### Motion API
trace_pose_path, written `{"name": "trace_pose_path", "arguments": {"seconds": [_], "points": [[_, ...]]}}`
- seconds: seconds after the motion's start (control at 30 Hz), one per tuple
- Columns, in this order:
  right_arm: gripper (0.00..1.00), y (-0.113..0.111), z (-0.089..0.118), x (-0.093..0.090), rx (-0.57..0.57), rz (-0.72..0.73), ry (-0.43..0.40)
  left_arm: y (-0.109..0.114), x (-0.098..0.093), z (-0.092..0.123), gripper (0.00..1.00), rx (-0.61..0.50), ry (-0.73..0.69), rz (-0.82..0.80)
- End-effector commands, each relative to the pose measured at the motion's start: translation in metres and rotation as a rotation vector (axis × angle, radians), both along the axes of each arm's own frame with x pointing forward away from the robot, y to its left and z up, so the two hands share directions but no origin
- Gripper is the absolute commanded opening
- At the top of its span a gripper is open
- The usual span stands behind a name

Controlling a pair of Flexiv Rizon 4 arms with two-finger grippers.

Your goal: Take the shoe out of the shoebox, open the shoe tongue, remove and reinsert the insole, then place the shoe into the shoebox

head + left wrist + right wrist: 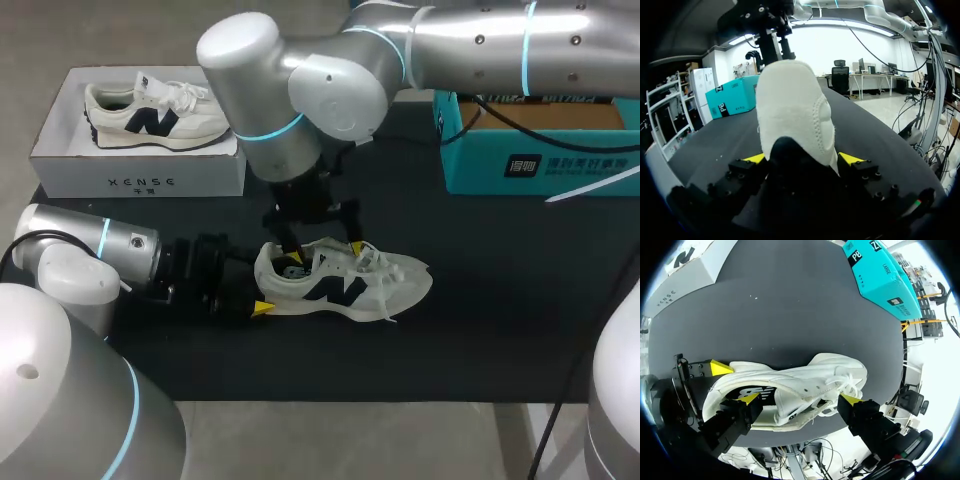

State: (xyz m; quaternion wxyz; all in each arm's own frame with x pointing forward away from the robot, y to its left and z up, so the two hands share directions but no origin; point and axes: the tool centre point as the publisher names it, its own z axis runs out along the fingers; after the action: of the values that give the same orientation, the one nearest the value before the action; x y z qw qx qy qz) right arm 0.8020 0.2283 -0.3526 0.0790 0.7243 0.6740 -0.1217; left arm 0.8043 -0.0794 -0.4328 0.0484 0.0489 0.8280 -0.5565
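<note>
Black counter (480,290) carries the shoe (345,285) upright on its sole, well apart from the white shoebox (140,182). The heel sits between the left fingers (754,159), which clamp it from both sides. The right fingers (751,399) stand spread wide above the shoe, one tip at the collar opening, the other at the laces, gripping nothing.
</note>
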Motion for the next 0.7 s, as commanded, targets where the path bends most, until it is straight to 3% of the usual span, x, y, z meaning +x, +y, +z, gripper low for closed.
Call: {"name": "trace_pose_path", "arguments": {"seconds": [0.03,0.27,0.3,0.33,0.4,0.47,0.5,0.7], "points": [[1.00,-0.002,-0.015,-0.002,0.005,-0.005,0.011,-0.003,-0.002,-0.004,0.00,0.000,-0.002,0.003],[0.98,-0.012,-0.016,-0.015,0.005,-0.025,0.020,-0.003,-0.002,-0.004,0.00,0.000,-0.002,0.003],[0.66,-0.014,-0.014,-0.017,0.005,-0.031,0.016,-0.003,-0.002,-0.004,0.00,0.000,-0.002,0.003],[0.44,-0.016,-0.012,-0.019,0.005,-0.035,0.013,-0.003,-0.002,-0.004,0.00,0.000,-0.002,0.003],[0.16,-0.020,-0.008,-0.022,-0.001,-0.042,0.008,-0.003,-0.002,-0.004,0.00,0.000,-0.002,0.003],[0.02,-0.025,-0.004,-0.024,-0.007,-0.053,0.005,-0.003,-0.002,-0.004,0.00,0.000,-0.002,0.003],[0.00,-0.028,-0.002,-0.025,-0.011,-0.060,0.004,-0.003,-0.002,-0.004,0.00,0.000,-0.002,0.003],[0.00,-0.046,0.012,-0.033,-0.012,-0.102,-0.020,-0.003,-0.002,-0.004,0.00,0.000,-0.002,0.003]]}}
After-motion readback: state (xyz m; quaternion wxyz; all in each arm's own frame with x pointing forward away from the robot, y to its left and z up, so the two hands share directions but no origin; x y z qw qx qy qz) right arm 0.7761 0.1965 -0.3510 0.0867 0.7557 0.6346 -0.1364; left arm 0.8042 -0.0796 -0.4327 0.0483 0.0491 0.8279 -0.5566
